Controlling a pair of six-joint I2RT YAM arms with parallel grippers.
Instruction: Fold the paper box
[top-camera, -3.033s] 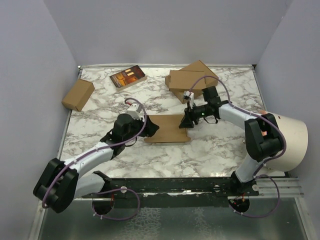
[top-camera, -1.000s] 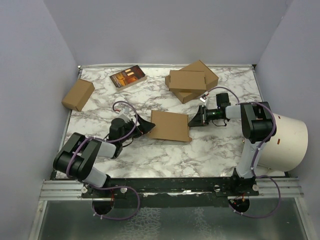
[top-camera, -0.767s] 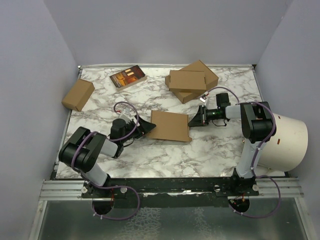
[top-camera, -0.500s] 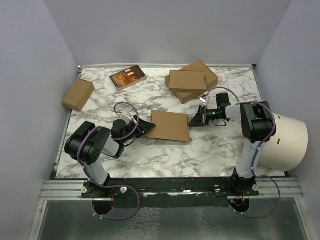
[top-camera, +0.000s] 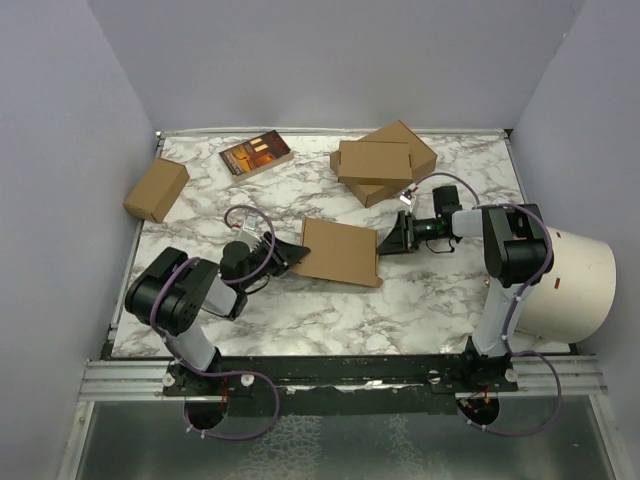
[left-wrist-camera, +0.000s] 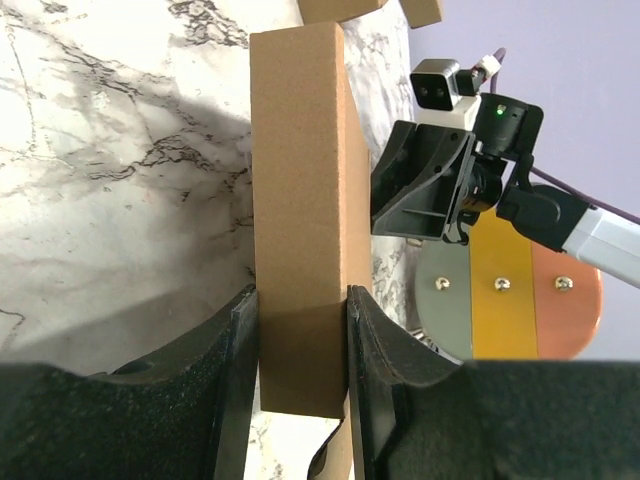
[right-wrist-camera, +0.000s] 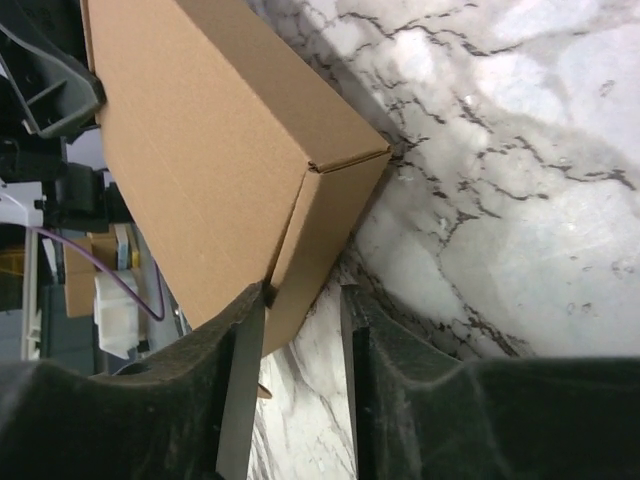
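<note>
A plain brown, thin, flat corrugated cardboard paper box (top-camera: 340, 251) lies folded shut in the middle of the white marble-patterned table (top-camera: 420, 300), slightly turned against the table's edges. The left gripper (top-camera: 293, 257) is a little above the table at the box's left end. In the left wrist view both of its black fingers (left-wrist-camera: 236, 360) press against the box's two broad faces, so it is clamped on the box. The right gripper (top-camera: 383, 243) sits at the box's right end. In the right wrist view a box corner lies between its fingers (right-wrist-camera: 238, 380): one touches the top face, while a sliver of marble shows beside the other, so I cannot tell whether it grips.

Toward the table's far edge sit a stacked pair of folded brown cardboard boxes (top-camera: 380, 160) and a dark rectangular book (top-camera: 256, 154). A small, thicker brown carton (top-camera: 156, 189) stands at the far left corner. A white cylinder (top-camera: 575, 280) rests at the table's right edge.
</note>
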